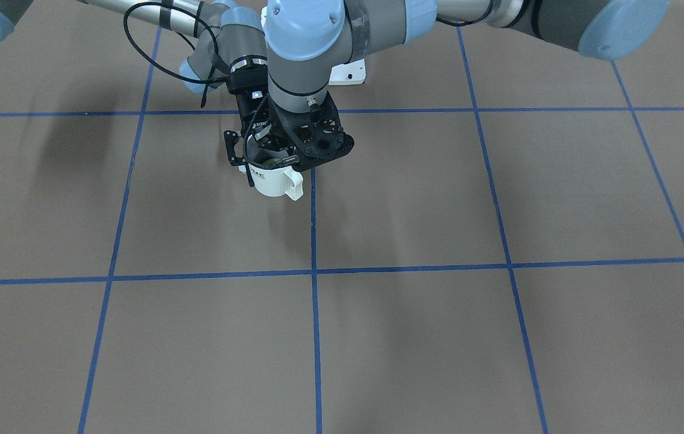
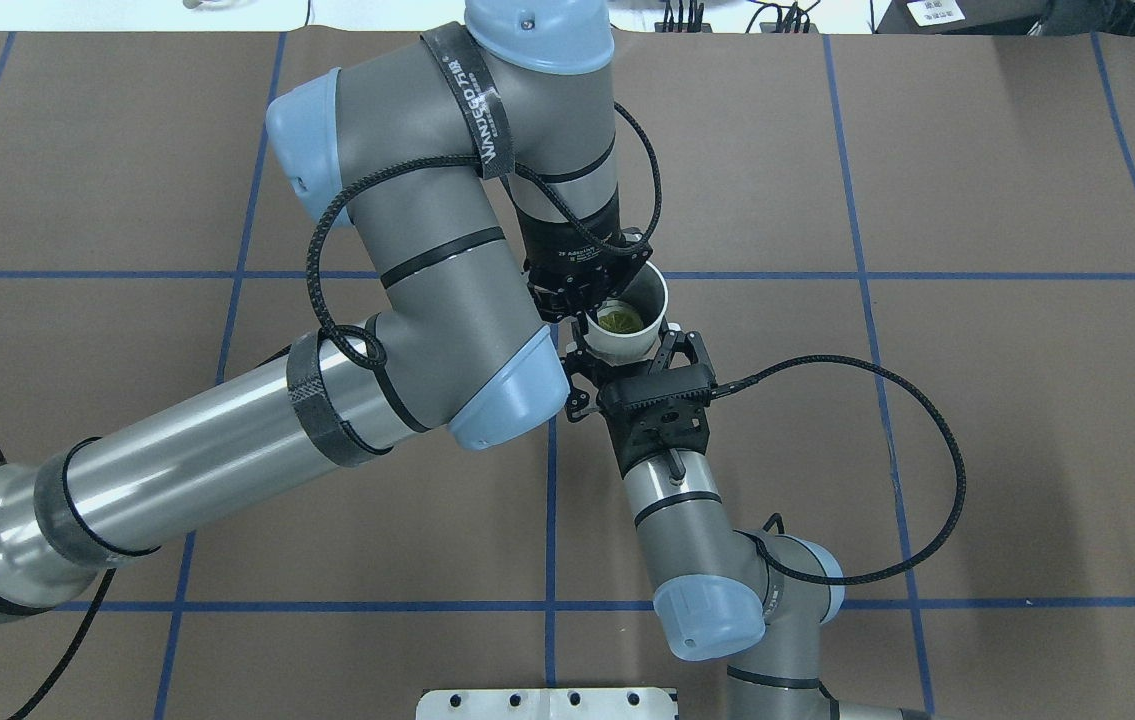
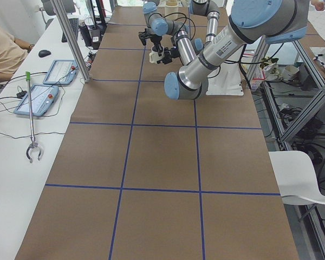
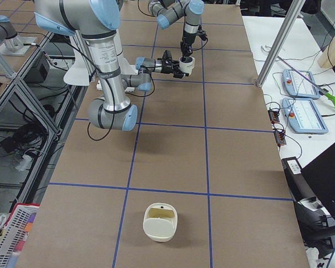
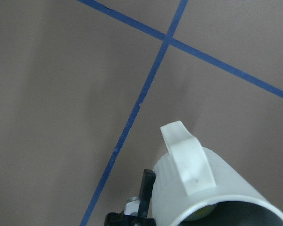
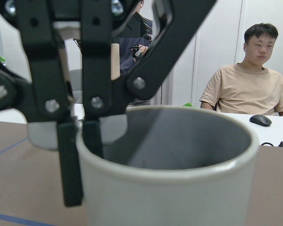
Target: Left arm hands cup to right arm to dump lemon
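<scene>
Left fingers [image 6: 68, 165] pinch cup [image 2: 627, 346] rim | right fingers [image 2: 680, 352] flank cup | lemon [image 2: 619, 320] inside

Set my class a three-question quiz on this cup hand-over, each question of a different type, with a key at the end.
1. True or false: the cup stands on the table.
2. Multiple choice: the left gripper holds the cup by A) its handle, B) its rim, C) its base.
3. Fill in: inside the cup lies the ____.
Key: 1 false, it is held up above the table; 2 B; 3 lemon.
</scene>
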`<state>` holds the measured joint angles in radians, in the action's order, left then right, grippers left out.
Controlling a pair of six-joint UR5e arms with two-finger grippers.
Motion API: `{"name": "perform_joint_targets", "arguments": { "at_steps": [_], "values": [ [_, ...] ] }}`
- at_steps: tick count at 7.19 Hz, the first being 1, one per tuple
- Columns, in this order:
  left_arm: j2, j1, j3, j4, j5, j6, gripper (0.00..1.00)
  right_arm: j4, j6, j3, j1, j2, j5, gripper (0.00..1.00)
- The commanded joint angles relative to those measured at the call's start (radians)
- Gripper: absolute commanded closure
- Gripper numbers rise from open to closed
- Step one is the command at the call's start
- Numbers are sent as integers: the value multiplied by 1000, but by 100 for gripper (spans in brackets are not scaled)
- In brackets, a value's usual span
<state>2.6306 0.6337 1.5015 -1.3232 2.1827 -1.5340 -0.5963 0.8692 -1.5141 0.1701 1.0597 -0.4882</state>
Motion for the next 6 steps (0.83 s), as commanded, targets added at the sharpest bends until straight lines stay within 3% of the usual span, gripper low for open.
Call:
{"name": "perform_joint_targets", "arguments": {
  "at_steps": [1,2,6],
  "values": [
    [0,-2,-1,-1,0,-2,97,-2,-4,0,0,2,0,73],
    [2,-2,2,-2,-10,-3,1,-2,-6,0,0,2,0,77],
    [0,79,133,4,-1,-8,0,4,-6,0,0,6,5,80]
  ]
}}
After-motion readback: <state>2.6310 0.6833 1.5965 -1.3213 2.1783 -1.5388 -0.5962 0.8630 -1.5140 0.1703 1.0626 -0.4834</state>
